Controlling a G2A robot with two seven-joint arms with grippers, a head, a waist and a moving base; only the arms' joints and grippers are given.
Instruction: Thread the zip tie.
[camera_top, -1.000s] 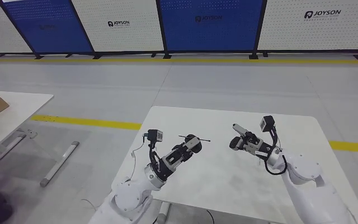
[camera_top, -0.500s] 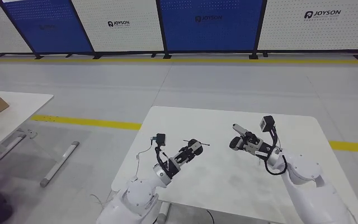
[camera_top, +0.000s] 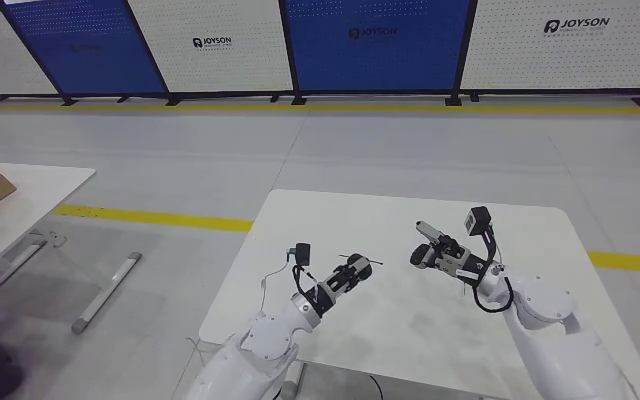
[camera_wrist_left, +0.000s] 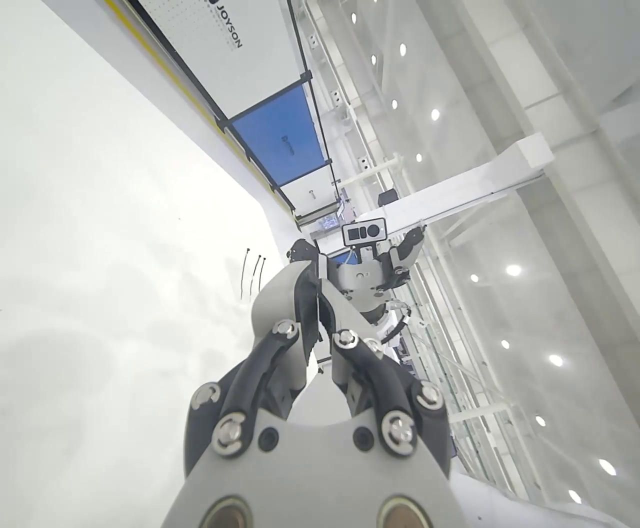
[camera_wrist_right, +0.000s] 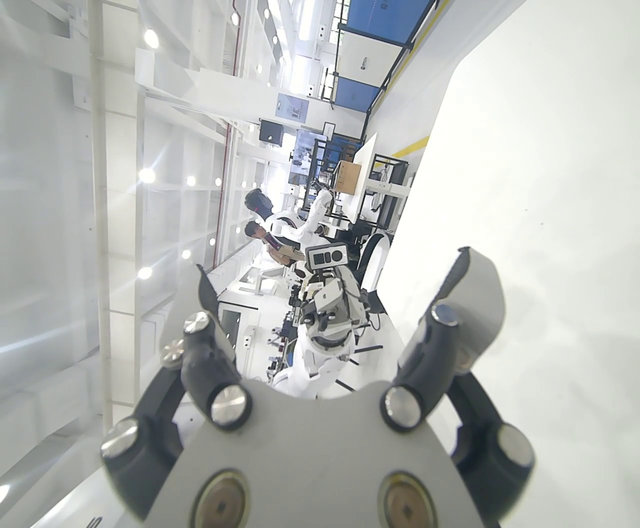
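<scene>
Over the middle of the table (camera_top: 400, 215), my left gripper (camera_top: 354, 269) has drifted toward me and a little toward the right arm over the last second, and its wrist has swung round with it. Its fingers are pressed together on the zip tie (camera_top: 344, 258), a thin black strip pinched at the fingertips and lying crosswise to them, off the tabletop. From above, the strip looks shorter than it did a second ago. I take that as the strip turning rather than slipping, though I can't be sure.

I read this as lining up. The tie is still straight with no loop formed, so the threading itself has not begun. I cannot tell which end carries the head.

Farther out, the right gripper (camera_top: 422, 244) has not moved. Its jaws are spread wide with nothing between them, and it faces the left one with a gap left to close.

Beyond the left gripper, a few spare ties (camera_wrist_left: 254, 274) lie flat on the table, apart from both grippers. I would keep the held tie from sweeping into them. I see nothing standing in the gap between the grippers. The real difficulty, I judge, is how thin and springy the strip is. Past the table are the yellow floor line (camera_top: 150, 215) and the wall panels (camera_top: 378, 40).
</scene>
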